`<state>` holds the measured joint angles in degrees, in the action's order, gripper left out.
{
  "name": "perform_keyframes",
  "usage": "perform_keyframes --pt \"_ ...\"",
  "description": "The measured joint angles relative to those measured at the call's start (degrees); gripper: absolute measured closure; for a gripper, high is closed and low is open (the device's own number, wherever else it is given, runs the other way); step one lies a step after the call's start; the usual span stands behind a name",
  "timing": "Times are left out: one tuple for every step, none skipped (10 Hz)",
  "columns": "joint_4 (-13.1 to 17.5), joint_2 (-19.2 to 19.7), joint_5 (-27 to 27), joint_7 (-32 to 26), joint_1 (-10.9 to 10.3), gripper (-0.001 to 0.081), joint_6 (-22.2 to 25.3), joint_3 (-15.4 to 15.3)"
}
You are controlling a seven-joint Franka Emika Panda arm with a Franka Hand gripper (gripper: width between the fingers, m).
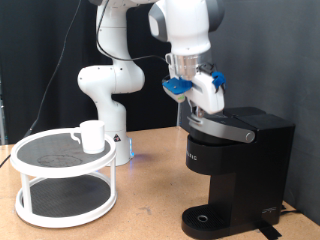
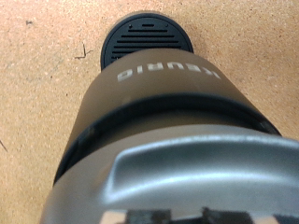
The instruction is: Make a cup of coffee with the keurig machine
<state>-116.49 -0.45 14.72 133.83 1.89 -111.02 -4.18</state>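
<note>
The black keurig machine [image 1: 238,160] stands on the wooden table at the exterior view's right, with its lid [image 1: 222,126] down or nearly down. My gripper [image 1: 206,103] hangs right over the front of the lid and seems to touch it. Nothing shows between its fingers. The wrist view looks down over the rounded black front [image 2: 163,103] with its pale logo to the round drip tray [image 2: 147,39]; my fingers do not show clearly there. The white cup [image 1: 92,135] stands on the top tier of the round table, far from the gripper.
The white two-tier round table [image 1: 40,165] stands at the exterior view's left. The robot's white base [image 1: 108,110] is behind it. The drip tray [image 1: 205,220] holds nothing. A dark curtain closes off the back.
</note>
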Motion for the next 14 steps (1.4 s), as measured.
perform_keyframes --pt "-1.20 1.00 -0.01 -0.01 0.01 0.0806 -1.92 0.00" --pt "-1.59 1.49 -0.04 -0.04 0.13 0.0806 -3.76 0.04" --pt "-1.68 1.48 -0.01 -0.05 0.16 0.0806 -4.09 0.04" --pt "-1.70 1.48 0.07 -0.10 0.18 0.0806 -4.12 0.04" --pt "-1.72 1.48 0.34 -0.45 0.23 0.0806 -4.15 0.06" --pt "-1.79 1.50 1.91 -1.99 0.45 0.0806 -4.22 0.16" --pt "-1.92 1.56 5.77 -5.25 0.78 0.0806 -4.38 0.47" --pt "-1.98 1.65 10.33 -9.14 1.21 0.0806 -4.34 0.65" --pt "-1.89 1.65 13.88 -12.06 1.51 0.0806 -4.00 0.70" --pt "-1.46 1.54 16.56 -14.20 1.77 0.0806 -3.13 0.74" --pt "-0.66 1.28 18.92 -15.90 2.03 0.0806 -1.61 0.81" --pt "0.14 0.83 20.49 -16.79 2.19 0.0806 -0.33 0.87" --pt "1.34 0.31 21.76 -17.22 2.21 0.0806 1.57 0.89" --pt "2.70 0.29 22.03 -17.33 2.28 0.0806 3.41 0.90"
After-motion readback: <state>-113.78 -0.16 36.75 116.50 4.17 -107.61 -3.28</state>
